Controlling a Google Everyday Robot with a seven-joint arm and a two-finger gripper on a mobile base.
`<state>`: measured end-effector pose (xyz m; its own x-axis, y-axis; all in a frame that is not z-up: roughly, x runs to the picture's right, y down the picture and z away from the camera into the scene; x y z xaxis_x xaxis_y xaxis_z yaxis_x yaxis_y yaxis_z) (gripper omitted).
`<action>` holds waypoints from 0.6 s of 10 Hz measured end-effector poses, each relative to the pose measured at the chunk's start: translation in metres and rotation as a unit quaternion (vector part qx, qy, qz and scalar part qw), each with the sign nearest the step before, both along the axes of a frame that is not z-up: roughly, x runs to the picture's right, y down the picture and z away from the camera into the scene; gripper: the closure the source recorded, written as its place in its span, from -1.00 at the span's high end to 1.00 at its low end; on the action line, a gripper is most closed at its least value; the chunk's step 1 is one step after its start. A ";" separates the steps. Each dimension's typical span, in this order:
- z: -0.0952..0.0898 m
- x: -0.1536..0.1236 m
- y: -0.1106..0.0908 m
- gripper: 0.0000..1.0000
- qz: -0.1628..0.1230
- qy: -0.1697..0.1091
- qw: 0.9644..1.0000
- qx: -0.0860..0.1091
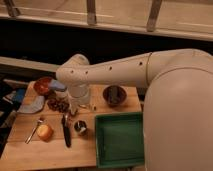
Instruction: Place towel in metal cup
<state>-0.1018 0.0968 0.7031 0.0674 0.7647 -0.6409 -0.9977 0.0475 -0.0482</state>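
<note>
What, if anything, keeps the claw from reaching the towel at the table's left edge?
Likely nothing, so yes: the claw hangs just right of the towel, whose top lies uncovered; only small brown items lie between them.

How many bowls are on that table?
2: a red bowl at back left, a dark bowl behind the green tray. The arm may hide more; its gripper hangs between them.
</note>
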 end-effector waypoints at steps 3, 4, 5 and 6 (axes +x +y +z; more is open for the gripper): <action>0.003 -0.036 -0.022 0.30 -0.014 -0.023 0.999 0.034; 0.007 -0.056 -0.030 0.30 -0.016 -0.035 0.998 0.048; 0.013 -0.083 -0.040 0.30 -0.016 -0.054 0.997 0.061; 0.017 -0.101 -0.046 0.30 -0.013 -0.067 0.995 0.069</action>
<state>-0.2029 0.0512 0.7203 0.1671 0.8414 -0.5139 -0.9810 0.0895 -0.1724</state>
